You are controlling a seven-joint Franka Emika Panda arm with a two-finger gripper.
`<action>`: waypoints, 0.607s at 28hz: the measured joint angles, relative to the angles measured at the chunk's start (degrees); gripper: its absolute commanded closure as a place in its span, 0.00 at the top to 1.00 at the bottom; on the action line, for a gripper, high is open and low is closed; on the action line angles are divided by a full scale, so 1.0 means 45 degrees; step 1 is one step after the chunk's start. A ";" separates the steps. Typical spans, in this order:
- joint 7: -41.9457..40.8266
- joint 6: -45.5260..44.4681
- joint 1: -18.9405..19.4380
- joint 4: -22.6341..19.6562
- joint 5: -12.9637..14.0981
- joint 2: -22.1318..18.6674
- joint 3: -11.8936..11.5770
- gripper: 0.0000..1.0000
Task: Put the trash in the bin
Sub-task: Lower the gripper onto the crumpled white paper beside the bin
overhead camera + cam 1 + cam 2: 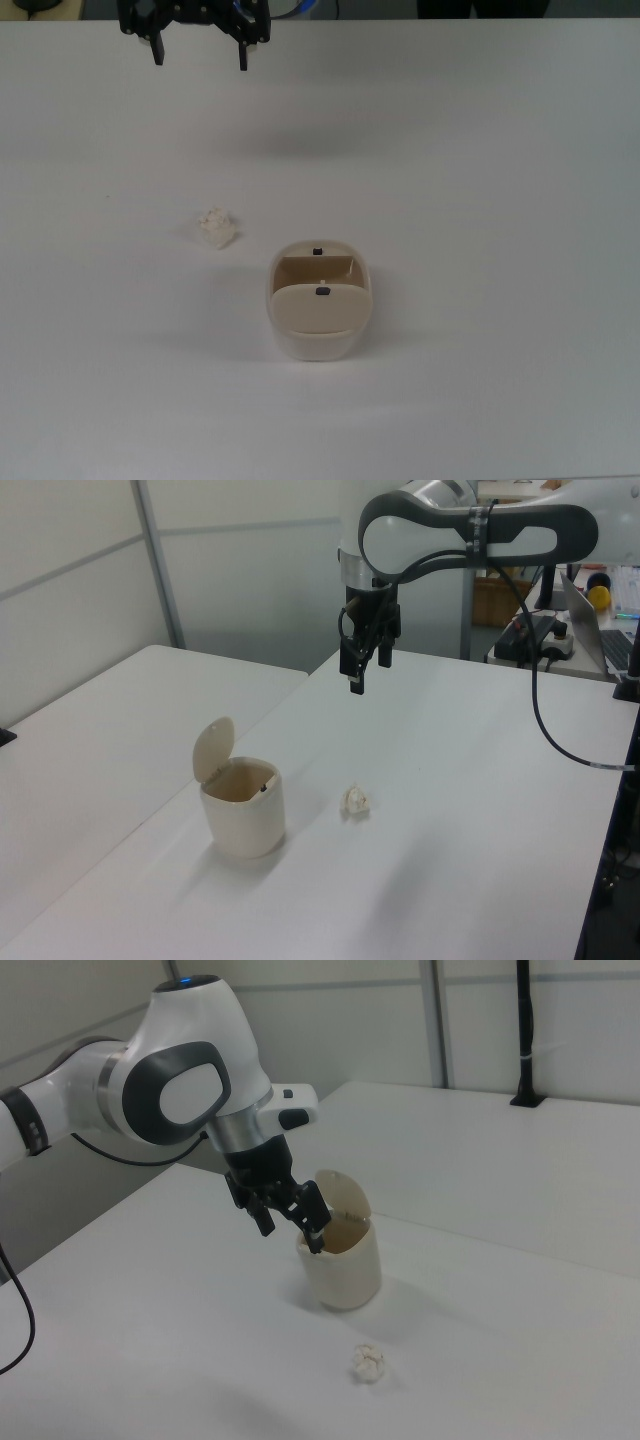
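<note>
Beside bin (318,330), trash (216,227).

Crumpled trash (215,227) near open-lidded cream bin (318,340).

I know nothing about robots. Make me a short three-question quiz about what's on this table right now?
1. True or false: the gripper is holding the trash.
2. Multiple choice: the bin has its lid A) shut flat, B) tipped up showing the inside, C) lying on the table.
3. Fill in: in the top view, the paper wad lies to the bin's ____.

Key:
1. False; the jaws are open and empty, above the table.
2. B.
3. Left, a little apart from it.
</note>
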 measured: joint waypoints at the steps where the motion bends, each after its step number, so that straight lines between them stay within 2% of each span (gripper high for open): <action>1: 0.0000 -0.0001 0.0000 0.0000 0.0003 0.0000 0.0000 1.00; 5: 0.0000 -0.0291 0.0000 -0.0006 0.0464 0.0143 -0.0005 1.00; 10: -0.0022 -0.0092 -0.0027 -0.0009 0.0532 0.0686 -0.0087 1.00; 17: -0.1707 0.1165 -0.0306 -0.0040 0.0463 0.2239 -0.0199 1.00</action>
